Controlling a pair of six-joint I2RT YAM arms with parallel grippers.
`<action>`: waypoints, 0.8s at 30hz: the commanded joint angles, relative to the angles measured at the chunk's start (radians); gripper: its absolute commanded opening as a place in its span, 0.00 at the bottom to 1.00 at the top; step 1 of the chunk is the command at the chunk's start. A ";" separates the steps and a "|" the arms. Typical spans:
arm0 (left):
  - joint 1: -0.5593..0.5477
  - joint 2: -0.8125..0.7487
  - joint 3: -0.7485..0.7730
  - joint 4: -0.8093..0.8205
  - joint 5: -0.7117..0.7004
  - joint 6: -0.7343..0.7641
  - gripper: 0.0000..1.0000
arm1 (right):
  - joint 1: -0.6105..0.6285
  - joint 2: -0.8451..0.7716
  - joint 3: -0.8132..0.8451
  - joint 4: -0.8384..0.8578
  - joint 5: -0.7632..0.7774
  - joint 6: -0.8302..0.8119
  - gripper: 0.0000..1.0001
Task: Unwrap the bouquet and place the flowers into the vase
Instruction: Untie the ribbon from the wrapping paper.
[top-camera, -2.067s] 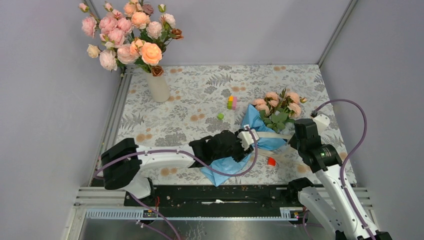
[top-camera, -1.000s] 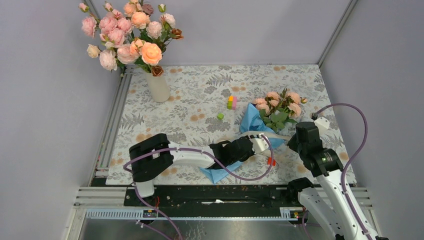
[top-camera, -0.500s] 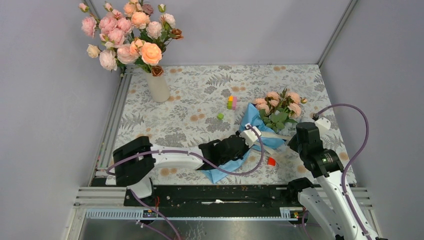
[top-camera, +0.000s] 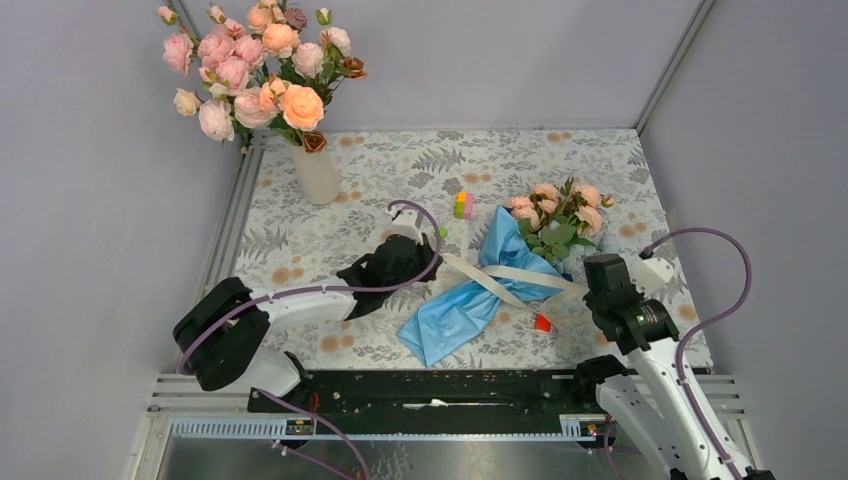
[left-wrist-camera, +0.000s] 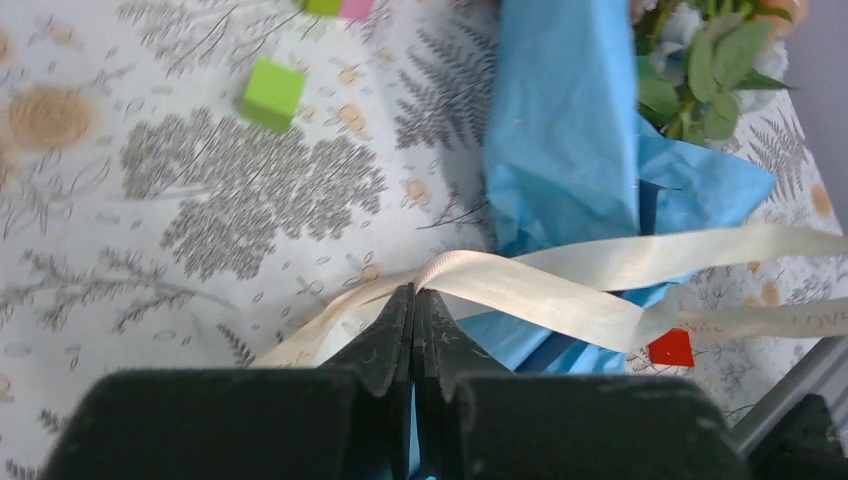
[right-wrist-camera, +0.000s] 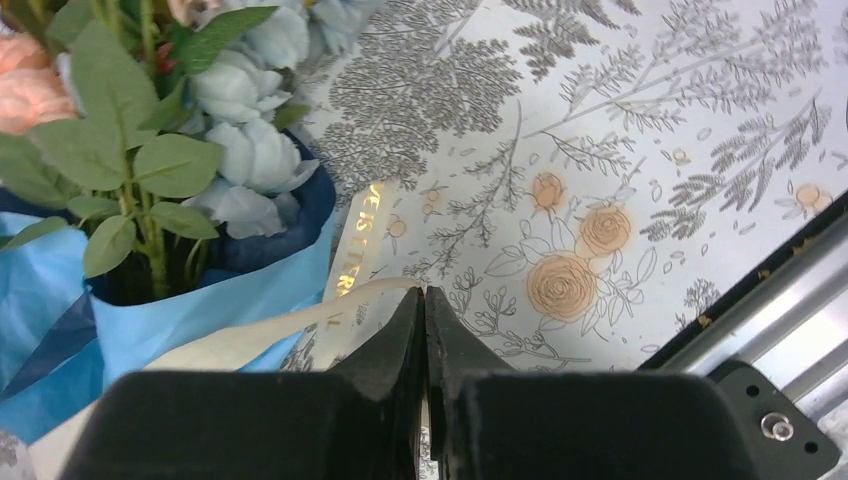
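Ribbon (left-wrist-camera: 560, 300) crossing the bouquet (top-camera: 470, 300) is clamped in both the left pincer (left-wrist-camera: 413, 292) and the right pincer (right-wrist-camera: 423, 295), each fully closed.

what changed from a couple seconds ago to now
The left end effector closed on the cream ribbon and pulled it left, away from the bouquet, so the ribbon now stretches out across the wrapping. The right end effector stayed shut on the ribbon's other end. The bouquet, the vase and the coloured blocks did not visibly move.
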 joint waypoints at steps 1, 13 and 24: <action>0.081 -0.054 -0.061 0.058 0.078 -0.204 0.00 | -0.010 -0.030 -0.030 -0.071 0.096 0.162 0.00; 0.243 -0.054 -0.217 0.060 0.034 -0.450 0.00 | -0.011 -0.226 -0.126 -0.109 0.137 0.299 0.10; 0.271 -0.147 -0.251 0.003 -0.010 -0.324 0.41 | -0.011 -0.262 -0.005 -0.086 0.181 0.107 0.59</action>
